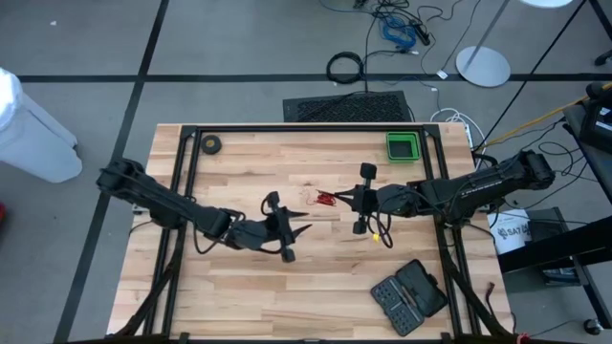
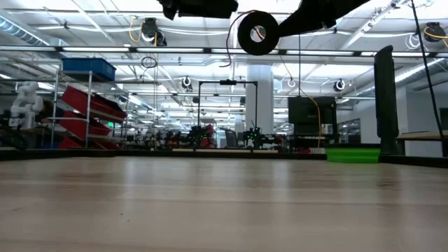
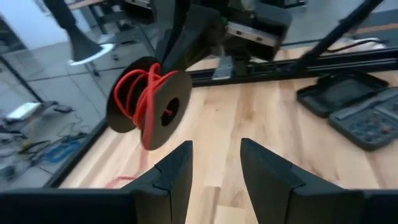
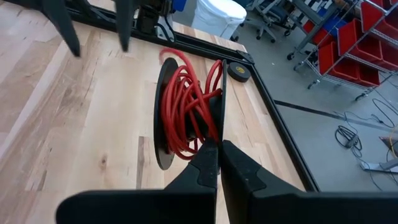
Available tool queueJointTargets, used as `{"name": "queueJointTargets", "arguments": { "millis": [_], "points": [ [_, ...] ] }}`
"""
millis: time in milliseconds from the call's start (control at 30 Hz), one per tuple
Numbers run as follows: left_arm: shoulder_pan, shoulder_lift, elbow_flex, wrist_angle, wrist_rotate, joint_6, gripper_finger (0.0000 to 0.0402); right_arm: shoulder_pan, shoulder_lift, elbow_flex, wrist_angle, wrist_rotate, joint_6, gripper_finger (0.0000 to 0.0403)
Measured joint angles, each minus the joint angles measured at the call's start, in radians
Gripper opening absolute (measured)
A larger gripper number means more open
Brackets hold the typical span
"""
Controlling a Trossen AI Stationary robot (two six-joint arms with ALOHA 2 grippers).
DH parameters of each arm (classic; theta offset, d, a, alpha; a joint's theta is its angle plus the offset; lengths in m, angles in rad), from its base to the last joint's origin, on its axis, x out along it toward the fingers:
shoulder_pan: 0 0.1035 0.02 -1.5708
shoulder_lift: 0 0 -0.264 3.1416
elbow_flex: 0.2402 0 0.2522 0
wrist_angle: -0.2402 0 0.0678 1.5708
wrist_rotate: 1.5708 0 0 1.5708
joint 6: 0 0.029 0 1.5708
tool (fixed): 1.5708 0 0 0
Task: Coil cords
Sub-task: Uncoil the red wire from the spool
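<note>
Reel (image 4: 186, 112) wound with red cord (image 4: 183, 109) pinched in right fingers (image 4: 217, 155); left fingers (image 3: 214, 168) spread, empty, just short of it.

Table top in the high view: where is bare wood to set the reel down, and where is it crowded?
Free: the wide near-left stretch of the table and the far strip between the small black roll and green bin. Crowded: mid-table, where the left gripper and right gripper, shut on the reel, meet; the case fills the near-right corner.

Red cord (image 4: 186, 112) wound on upright black reel (image 4: 163, 118)
</note>
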Motion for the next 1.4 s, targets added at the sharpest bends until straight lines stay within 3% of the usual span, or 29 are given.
{"name": "queueJointTargets", "arguments": {
  "millis": [200,700,1000,1267,1400],
  "points": [
    [0.002,0.012,0.000,0.007,-0.085,0.025,0.0142,0.000,0.000,0.000,-0.018,0.000,0.000,0.0000],
    [-0.023,0.005,0.000,0.006,-0.043,0.069,0.0142,0.000,0.000,0.000,-0.028,0.000,0.000,0.0000],
    [-0.090,-0.132,0.001,-0.006,-0.013,0.086,0.0142,0.000,0.000,0.000,-0.030,0.000,-0.006,0.0000],
    [-0.084,-0.145,0.001,-0.100,-0.155,0.016,0.0142,0.000,0.000,0.000,-0.025,-0.038,-0.002,0.0000],
    [-0.069,-0.123,-0.001,-0.138,-0.175,0.001,0.0142,0.000,0.000,0.000,-0.022,-0.054,0.000,0.0000]
  ]
}}
